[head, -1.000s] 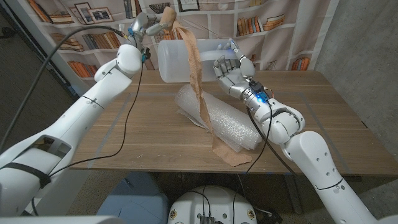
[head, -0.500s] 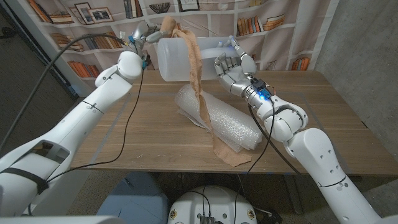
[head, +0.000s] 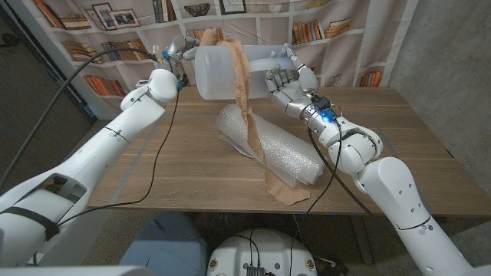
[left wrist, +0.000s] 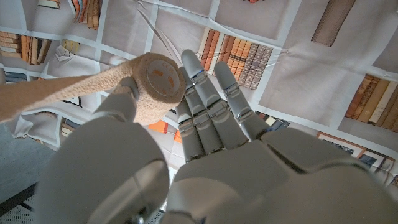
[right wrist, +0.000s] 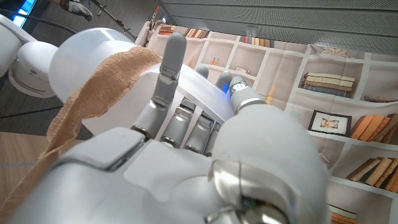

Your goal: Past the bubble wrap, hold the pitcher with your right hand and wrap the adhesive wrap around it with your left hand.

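Translucent white plastic pitcher (head: 217, 74) hangs in the air above the far part of the wooden table (head: 176, 157), held up from its right side by the robot's right hand (head: 282, 83). That hand's palm faces the pitcher and its fingers (right wrist: 166, 68) reach up along the pitcher's wall, pressed against the plastic as the right wrist view shows; the thumb side shows plainly in the head view.

A tan, gauzy band of adhesive wrap (head: 247, 115) lies over the top of the pitcher, runs down its front face and hangs on past it. Below the pitcher, the band crosses a roll of clear bubble wrap (head: 268, 147) that lies on the table, and the band's loose end rests on the wood at the near side of that roll.

The robot's left hand (head: 178, 47) is raised just beside the pitcher's upper left corner. In the left wrist view it pinches the small tan roll of adhesive wrap (left wrist: 157, 83) between its thumb and its fingers (left wrist: 205, 106), which are held straight and close together, and the band leads off from the roll taut toward the pitcher.

Behind the pitcher hangs a backdrop printed with bookshelves (head: 330, 31). A black cable (head: 157, 146) droops from the left arm across the table.
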`<state>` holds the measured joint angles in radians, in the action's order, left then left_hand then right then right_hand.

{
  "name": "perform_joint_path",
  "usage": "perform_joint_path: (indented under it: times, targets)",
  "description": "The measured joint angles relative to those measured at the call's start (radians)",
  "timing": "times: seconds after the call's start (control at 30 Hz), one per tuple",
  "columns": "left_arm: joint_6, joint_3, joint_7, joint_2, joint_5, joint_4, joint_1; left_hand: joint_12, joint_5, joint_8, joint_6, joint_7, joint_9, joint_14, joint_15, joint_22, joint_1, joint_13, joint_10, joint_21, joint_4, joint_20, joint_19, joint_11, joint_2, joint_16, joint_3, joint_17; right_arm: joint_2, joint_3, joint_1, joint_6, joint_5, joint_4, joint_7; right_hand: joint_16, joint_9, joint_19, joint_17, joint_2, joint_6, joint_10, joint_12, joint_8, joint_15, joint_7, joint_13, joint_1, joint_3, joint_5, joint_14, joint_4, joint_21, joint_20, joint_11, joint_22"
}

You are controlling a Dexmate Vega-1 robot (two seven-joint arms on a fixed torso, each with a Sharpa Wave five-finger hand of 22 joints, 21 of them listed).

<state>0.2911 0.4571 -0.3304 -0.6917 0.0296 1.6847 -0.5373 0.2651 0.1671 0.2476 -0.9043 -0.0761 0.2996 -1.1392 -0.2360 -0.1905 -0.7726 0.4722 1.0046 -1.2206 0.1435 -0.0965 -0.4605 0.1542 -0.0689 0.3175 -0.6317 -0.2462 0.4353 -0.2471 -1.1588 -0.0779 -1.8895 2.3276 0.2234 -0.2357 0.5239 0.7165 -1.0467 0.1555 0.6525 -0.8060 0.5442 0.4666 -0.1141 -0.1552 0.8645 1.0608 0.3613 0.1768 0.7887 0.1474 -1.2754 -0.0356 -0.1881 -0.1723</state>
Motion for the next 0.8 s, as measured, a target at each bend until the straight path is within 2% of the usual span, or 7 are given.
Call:
perform_joint_path:
  times: [0.4, 0.47, 0.8]
  targets:
    - [0.021, 0.025, -0.014, -0.004, 0.035, -0.025, 0.002, -0.007, 0.0, -0.005, 0.0, 0.0, -0.001, 0.0, 0.0, 0.0, 0.001, -0.009, 0.0, -0.003, 0.0, -0.001, 0.004, 0.0, 0.001, -0.007, 0.0, 0.0, 0.005, 0.015, -0.009, 0.003, -0.005, 0.003, -0.007, 0.0, 0.0, 0.0, 0.0, 0.0, -0.001, -0.001, 0.0, 0.0, 0.0, 0.001, 0.0, 0.0, 0.0, 0.0, 0.0, 0.0, 0.006, 0.0, 0.0, 0.0]
    - [0.023, 0.027, -0.015, -0.005, 0.038, -0.028, 0.002, -0.012, 0.0, -0.005, 0.005, -0.006, -0.001, 0.009, 0.005, 0.0, 0.001, -0.009, 0.0, -0.007, 0.0, 0.006, 0.013, 0.0, 0.001, -0.008, 0.0, 0.0, 0.005, 0.016, -0.009, 0.004, -0.005, 0.003, -0.007, 0.0, 0.0, 0.0, 0.0, 0.0, -0.002, -0.001, 0.0, 0.0, 0.0, 0.002, 0.0, 0.0, 0.0, 0.0, 0.0, 0.0, 0.006, 0.0, 0.0, 0.0]
    - [0.035, 0.037, -0.016, -0.006, 0.045, -0.047, -0.008, -0.015, 0.0, -0.008, 0.01, -0.012, 0.0, 0.02, 0.005, 0.003, 0.004, -0.01, -0.008, -0.011, 0.0, 0.007, 0.014, -0.001, 0.004, -0.015, 0.0, -0.003, -0.006, 0.017, 0.008, 0.015, 0.01, -0.009, -0.011, 0.0, 0.0, 0.0, 0.0, 0.0, -0.002, -0.001, -0.004, 0.0, 0.0, 0.002, 0.0, 0.0, 0.0, 0.0, 0.0, 0.0, 0.006, 0.0, 0.0, 0.0]
